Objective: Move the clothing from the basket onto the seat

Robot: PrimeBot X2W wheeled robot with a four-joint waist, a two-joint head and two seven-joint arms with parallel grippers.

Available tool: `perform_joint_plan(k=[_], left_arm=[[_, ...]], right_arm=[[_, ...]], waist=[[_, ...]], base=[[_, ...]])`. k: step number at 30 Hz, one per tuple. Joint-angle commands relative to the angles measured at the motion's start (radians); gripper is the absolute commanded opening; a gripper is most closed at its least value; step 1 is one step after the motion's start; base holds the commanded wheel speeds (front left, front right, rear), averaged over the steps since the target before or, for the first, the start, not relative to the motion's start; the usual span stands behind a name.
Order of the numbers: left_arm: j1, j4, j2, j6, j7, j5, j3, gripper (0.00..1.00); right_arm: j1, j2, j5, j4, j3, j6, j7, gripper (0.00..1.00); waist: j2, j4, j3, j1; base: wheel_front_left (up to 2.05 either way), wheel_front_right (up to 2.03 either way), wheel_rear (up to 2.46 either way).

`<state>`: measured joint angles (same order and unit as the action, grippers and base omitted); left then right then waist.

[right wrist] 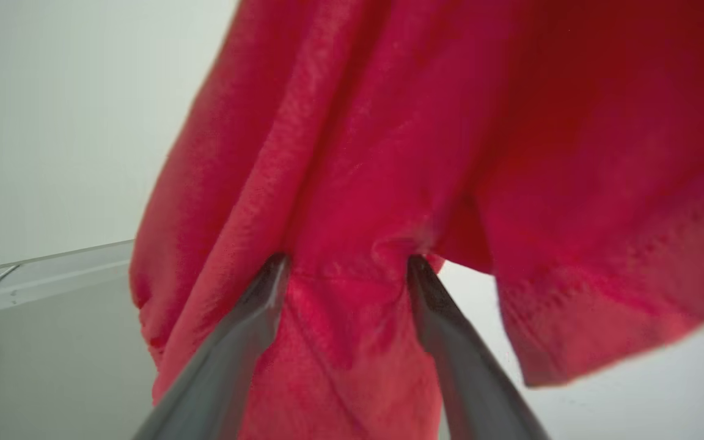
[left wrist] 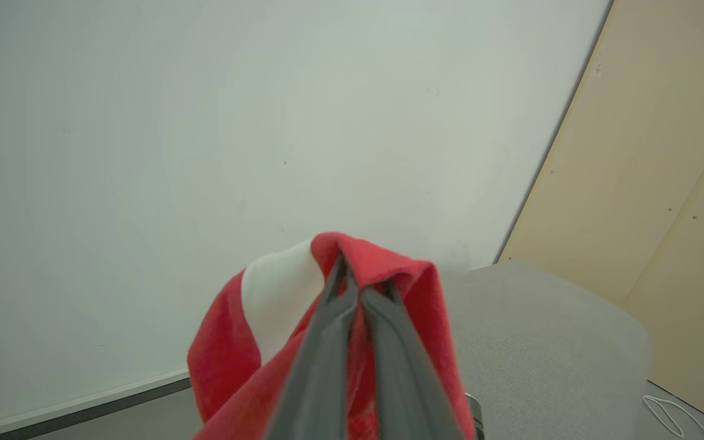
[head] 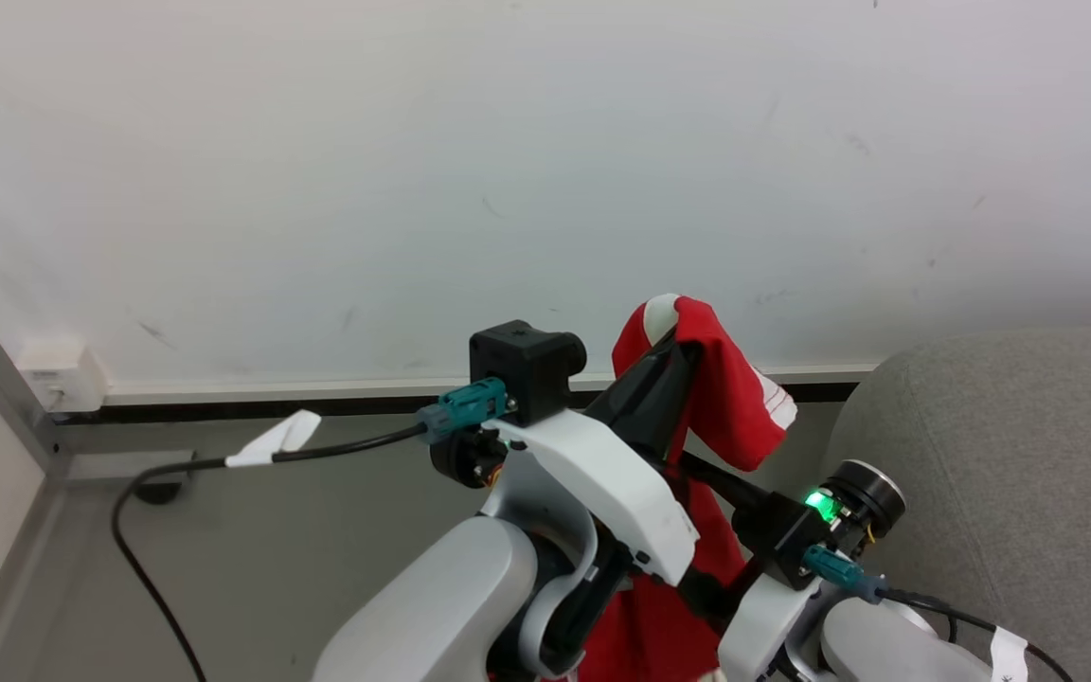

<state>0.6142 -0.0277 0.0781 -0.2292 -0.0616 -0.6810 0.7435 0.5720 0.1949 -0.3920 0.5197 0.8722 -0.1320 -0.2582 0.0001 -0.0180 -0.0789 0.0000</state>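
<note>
A piece of the clothing [head: 730, 393], red with a white panel and white stripes, hangs in the air, pinched at its top by my left gripper [head: 681, 349]. In the left wrist view the left gripper [left wrist: 352, 282] is shut on the clothing [left wrist: 382, 263], whose fold drapes over its tips. My right gripper [right wrist: 347, 266] stands open lower down, and the hanging red clothing [right wrist: 388, 153] bulges into the gap between its fingers. The grey seat [head: 1000, 445] lies to the right and just past the garment [left wrist: 541, 342]. The basket is out of view.
A pale wall with a dark skirting band stands close ahead. A black cable [head: 129, 530] runs over the grey floor from my arm. A beige panel [left wrist: 663, 214] rises behind the seat, with a thin white cord [left wrist: 673, 412] on the floor.
</note>
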Motion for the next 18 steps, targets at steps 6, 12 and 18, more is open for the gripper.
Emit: perform_joint_plan(k=[6, 12, 18], left_arm=[[0.008, 0.008, -0.008, -0.002, 0.003, -0.017, 0.004, 0.00], [0.003, -0.009, 0.007, -0.010, 0.009, -0.020, -0.012, 0.00], [-0.010, -0.036, 0.029, -0.025, 0.020, -0.019, -0.033, 0.00]], right_arm=[[0.042, -0.036, -0.072, 0.054, 0.012, 0.002, -0.007, 0.00], [0.035, -0.001, -0.104, -0.004, -0.001, 0.002, -0.007, 0.00], [0.008, 0.029, -0.112, -0.086, -0.058, 0.002, -0.007, 0.00]], waist=[[-0.0001, 0.013, -0.001, 0.0000], [-0.0001, 0.011, 0.001, 0.0000], [-0.0001, -0.004, 0.007, 0.0000]], base=[[0.00, 0.00, 0.00], [0.00, 0.00, 0.00], [0.00, 0.00, 0.00]])
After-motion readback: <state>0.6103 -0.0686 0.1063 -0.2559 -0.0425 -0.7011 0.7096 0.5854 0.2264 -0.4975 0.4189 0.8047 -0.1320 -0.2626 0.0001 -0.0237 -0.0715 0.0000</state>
